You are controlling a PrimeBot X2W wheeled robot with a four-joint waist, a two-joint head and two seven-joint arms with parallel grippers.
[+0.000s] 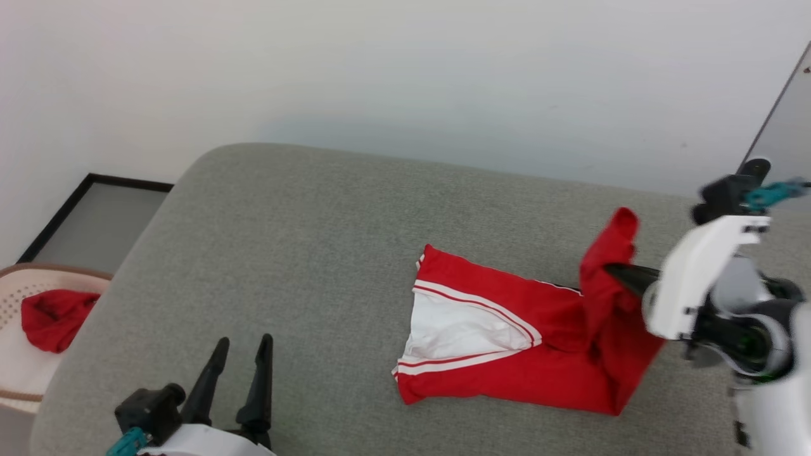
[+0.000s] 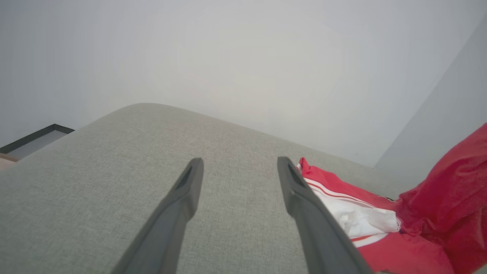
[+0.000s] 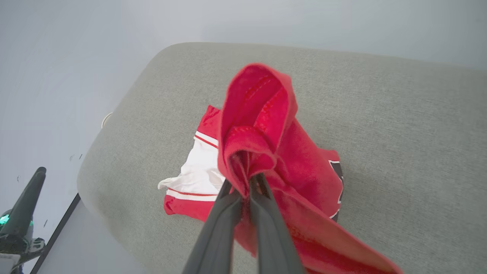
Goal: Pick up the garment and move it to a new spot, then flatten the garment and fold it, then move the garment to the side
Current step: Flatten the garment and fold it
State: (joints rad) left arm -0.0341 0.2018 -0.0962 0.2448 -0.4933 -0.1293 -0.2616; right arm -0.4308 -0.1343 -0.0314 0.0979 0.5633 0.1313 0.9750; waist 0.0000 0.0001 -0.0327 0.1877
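Off the left edge of the surface (image 1: 285, 240), a basket (image 1: 57, 271) holds a plain red cloth (image 1: 54, 316); it plays no part in this step.

The left hand (image 1: 244, 341) hovers near the front-left corner, fingers spread wide and empty, well apart from the garment (image 1: 526, 335).

The garment lies on the right half of the surface, nearer the front edge. It is already a narrow band, with a white sleeve (image 1: 456, 329) and its striped trim uppermost at the left end. Its right end is raised off the surface in a loose red peak.

The right hand (image 3: 246, 190) comes in from the right with fingers pressed together, pinching that raised red cloth. In its wrist view the fabric bunches and curls over the fingertips, so the grip looks to be on a gathered wad, not a flat edge.

The step in hand looks like the fold of the right end over toward the left.

- Carry the pinched end low and straight leftward, so that it lays down flat.
- Watch the bunched grip, since it may drop a twisted lump; a slight pull rightward first would stretch the cloth smooth.
- Bring the left hand onto the sleeve end to pin it, or the whole band may slide along.
- Release only once the edges line up.
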